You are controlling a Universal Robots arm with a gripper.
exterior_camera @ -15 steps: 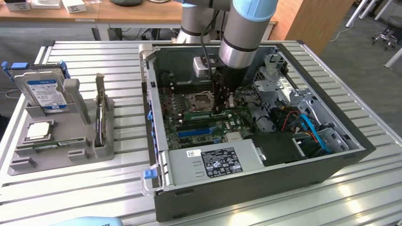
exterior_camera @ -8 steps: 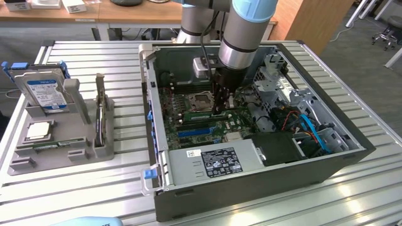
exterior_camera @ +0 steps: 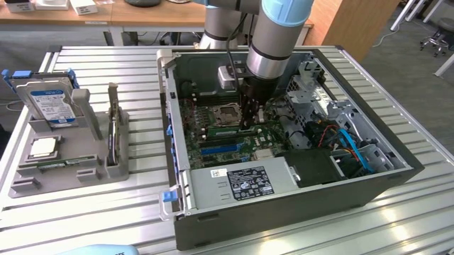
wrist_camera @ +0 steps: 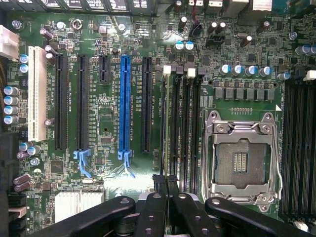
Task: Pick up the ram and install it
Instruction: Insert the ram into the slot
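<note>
Inside case (exterior_camera: pixel 284 212), jaws closed over memory slots (wrist_camera: pixel 183 123).

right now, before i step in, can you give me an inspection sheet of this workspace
surface: slatted silver metal table, carrying an open grey computer case and a grey parts tray
job's things: long thin green ram stick upright at the memory slots in the case; black memory slots beside the silver-framed processor socket
clutter: blue-labelled hard drive upright, square silver processor chip, both in the tray
grippers: black gripper shut, low over the memory slots; whether it holds anything cannot be told
cables: blue and orange cables inside the case
surroundings: wooden desks, a stool
</note>
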